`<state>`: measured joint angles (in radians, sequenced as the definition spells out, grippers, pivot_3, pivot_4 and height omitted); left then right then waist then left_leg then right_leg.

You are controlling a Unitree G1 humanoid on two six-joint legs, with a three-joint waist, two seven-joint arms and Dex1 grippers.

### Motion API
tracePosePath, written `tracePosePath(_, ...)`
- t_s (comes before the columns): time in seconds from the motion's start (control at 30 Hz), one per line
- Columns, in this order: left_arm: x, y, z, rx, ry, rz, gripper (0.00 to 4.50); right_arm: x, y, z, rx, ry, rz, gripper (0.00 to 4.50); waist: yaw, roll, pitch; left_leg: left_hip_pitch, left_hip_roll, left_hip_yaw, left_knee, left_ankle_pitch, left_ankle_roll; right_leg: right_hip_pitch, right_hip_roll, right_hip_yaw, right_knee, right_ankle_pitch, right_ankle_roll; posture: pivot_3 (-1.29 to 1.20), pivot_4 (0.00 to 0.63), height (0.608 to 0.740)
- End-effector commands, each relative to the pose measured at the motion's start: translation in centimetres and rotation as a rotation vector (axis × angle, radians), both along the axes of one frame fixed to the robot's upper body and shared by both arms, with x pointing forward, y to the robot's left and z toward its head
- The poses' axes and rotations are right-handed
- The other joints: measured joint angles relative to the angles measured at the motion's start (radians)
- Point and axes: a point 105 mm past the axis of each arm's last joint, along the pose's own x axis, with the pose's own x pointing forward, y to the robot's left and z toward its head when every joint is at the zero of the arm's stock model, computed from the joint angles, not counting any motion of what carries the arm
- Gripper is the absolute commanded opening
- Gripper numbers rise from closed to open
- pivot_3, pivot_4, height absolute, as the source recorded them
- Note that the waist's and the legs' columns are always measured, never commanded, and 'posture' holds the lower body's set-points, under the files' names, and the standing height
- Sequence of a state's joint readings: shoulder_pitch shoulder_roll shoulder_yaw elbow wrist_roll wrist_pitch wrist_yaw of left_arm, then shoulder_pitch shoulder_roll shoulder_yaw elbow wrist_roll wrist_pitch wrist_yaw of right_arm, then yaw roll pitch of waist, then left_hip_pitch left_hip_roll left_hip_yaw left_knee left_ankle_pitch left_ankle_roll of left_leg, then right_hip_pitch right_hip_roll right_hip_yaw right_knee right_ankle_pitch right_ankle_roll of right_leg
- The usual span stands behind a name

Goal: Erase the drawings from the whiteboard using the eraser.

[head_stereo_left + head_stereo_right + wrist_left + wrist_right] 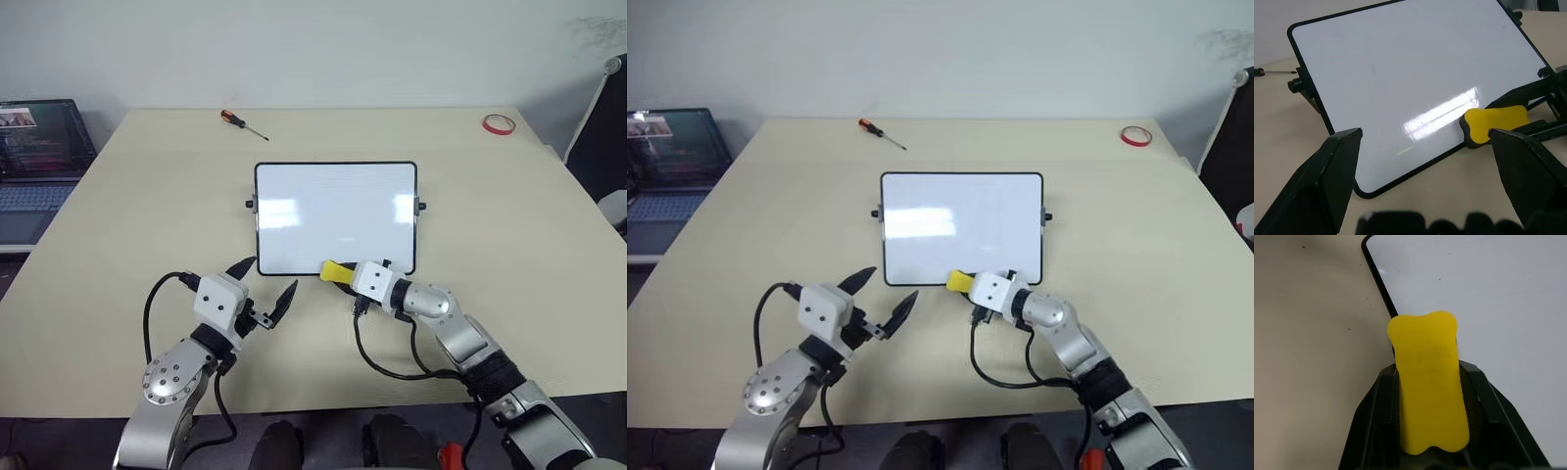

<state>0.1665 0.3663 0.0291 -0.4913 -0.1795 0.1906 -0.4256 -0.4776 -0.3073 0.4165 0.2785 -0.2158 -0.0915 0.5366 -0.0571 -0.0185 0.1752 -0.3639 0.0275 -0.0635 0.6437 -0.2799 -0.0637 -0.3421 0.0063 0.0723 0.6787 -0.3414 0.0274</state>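
With the right hand [345, 273] clenched on the eraser [336, 271] at the whiteboard [333, 211]'s near edge and the left hand [266, 286] released beside it, sweep flat, lightly, checking for faint remaining strokes.

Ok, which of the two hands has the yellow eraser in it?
The right hand, shut on the eraser at the whiteboard's near edge. The left hand is open, holding nothing, near the board's near left corner.
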Motion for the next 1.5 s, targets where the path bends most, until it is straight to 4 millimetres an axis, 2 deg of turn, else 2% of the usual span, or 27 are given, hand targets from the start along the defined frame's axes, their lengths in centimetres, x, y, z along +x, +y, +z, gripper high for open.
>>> tracePosePath(0.03,-0.1,0.0,0.4,-0.001,-0.025,-0.003,4.50,4.3,-4.9,1.3,0.017,-0.109,-0.325,1.24,0.000,-0.001,0.005,0.000,0.000,0.000,0.000,0.002,0.000,0.000,0.000,0.000,0.000,0.000,0.002,0.00,0.150,0.740)
tracePosePath(0.13,-0.1,-0.1,0.4,-0.003,-0.024,-0.003,4.50,5.6,-6.1,2.8,0.078,-0.159,-0.435,1.24,0.008,-0.002,0.011,0.000,-0.001,-0.001,0.000,0.009,0.000,-0.001,0.000,0.000,0.000,0.004,0.004,0.00,0.150,0.740)
tracePosePath(0.23,-0.1,0.0,0.5,-0.004,-0.025,-0.003,4.50,5.9,-6.4,3.6,0.145,-0.166,-0.469,1.24,0.024,-0.002,0.011,-0.001,-0.001,-0.002,0.001,0.012,0.001,-0.005,0.000,0.000,0.000,0.004,0.002,0.00,0.150,0.740)
tracePosePath(0.4,-0.1,0.0,0.6,-0.001,-0.026,-0.006,4.50,5.2,-5.6,3.8,0.261,-0.067,-0.433,1.24,0.024,-0.002,0.011,-0.006,-0.001,0.000,-0.001,0.012,0.001,-0.006,0.000,0.000,0.001,0.006,0.005,0.00,0.150,0.740)
tracePosePath(0.5,0.0,-0.3,0.8,-0.001,-0.032,-0.022,4.50,3.6,-4.3,5.4,0.348,-0.038,-0.334,1.24,0.026,-0.002,0.011,-0.013,0.000,-0.002,-0.001,0.012,0.001,-0.013,0.000,-0.002,0.002,0.009,-0.001,0.00,0.150,0.740)
tracePosePath(0.57,0.5,-0.3,1.1,0.000,-0.045,-0.029,4.50,2.8,-4.5,6.5,0.425,0.005,-0.326,1.24,0.028,-0.002,0.011,-0.017,-0.001,-0.004,-0.001,0.011,0.001,-0.015,0.000,-0.004,0.001,0.009,-0.001,0.00,0.150,0.740)
tracePosePath(0.67,1.1,-1.0,1.9,-0.017,-0.072,-0.062,4.50,1.7,-5.2,7.5,0.440,0.020,-0.324,1.24,0.028,-0.001,0.011,-0.022,-0.001,-0.004,-0.001,0.011,0.000,-0.019,-0.001,-0.004,0.001,0.009,-0.001,0.00,0.150,0.740)
tracePosePath(0.83,1.7,-2.6,3.4,-0.073,-0.099,-0.169,4.50,0.3,-6.8,8.7,0.441,0.025,-0.364,1.24,0.028,-0.001,0.011,-0.036,-0.001,-0.004,0.000,0.012,-0.001,-0.032,0.000,-0.005,0.002,0.009,-0.001,0.00,0.150,0.740)
tracePosePath(0.9,1.8,-4.7,4.2,-0.110,-0.093,-0.324,4.50,-0.7,-8.8,9.1,0.428,0.021,-0.427,1.24,0.032,-0.001,0.012,-0.036,-0.001,-0.004,-0.001,0.012,-0.001,-0.033,0.000,-0.005,0.001,0.009,-0.001,0.00,0.150,0.740)
tracePosePath(1.03,1.6,-6.7,4.8,-0.122,-0.077,-0.500,4.50,-2.0,-10.5,9.1,0.403,0.032,-0.510,1.24,0.030,-0.001,0.012,-0.037,-0.002,-0.005,-0.001,0.012,-0.001,-0.033,-0.001,-0.006,0.000,0.008,-0.001,0.00,0.150,0.740)
tracePosePath(1.07,1.4,-7.9,4.9,-0.121,-0.059,-0.594,4.50,-2.5,-11.6,8.8,0.390,0.038,-0.566,1.24,0.028,-0.001,0.012,-0.037,-0.002,-0.004,-0.001,0.012,-0.001,-0.032,-0.001,-0.006,0.000,0.008,-0.001,0.00,0.150,0.740)
tracePosePath(1.13,1.0,-9.5,4.9,-0.117,-0.021,-0.741,4.50,-3.4,-13.4,8.6,0.384,0.054,-0.654,1.24,0.028,-0.001,0.012,-0.036,-0.002,-0.004,0.000,0.012,-0.001,-0.032,0.000,-0.006,0.001,0.008,-0.001,0.00,0.150,0.740)
tracePosePath(1.23,1.0,-10.1,4.5,-0.076,-0.007,-0.823,4.50,-4.1,-14.3,8.4,0.380,0.070,-0.716,1.24,0.022,0.000,0.012,-0.036,-0.002,-0.004,0.000,0.012,-0.001,-0.032,0.001,-0.006,0.002,0.008,-0.001,0.00,0.150,0.740)
tracePosePath(1.3,1.0,-10.8,3.7,-0.009,0.009,-0.919,4.50,-4.8,-15.9,8.1,0.393,0.090,-0.815,1.24,0.021,0.000,0.012,-0.035,-0.001,-0.002,0.000,0.012,-0.001,-0.032,0.002,-0.006,0.002,0.008,-0.001,0.00,0.150,0.740)
tracePosePath(1.5,1.7,-11.3,2.4,0.092,0.015,-1.015,4.50,-5.6,-17.8,6.9,0.410,0.156,-0.944,1.24,0.024,0.000,0.012,-0.035,-0.002,-0.001,0.000,0.012,-0.001,-0.032,0.006,-0.005,0.002,0.008,-0.001,0.00,0.150,0.740)
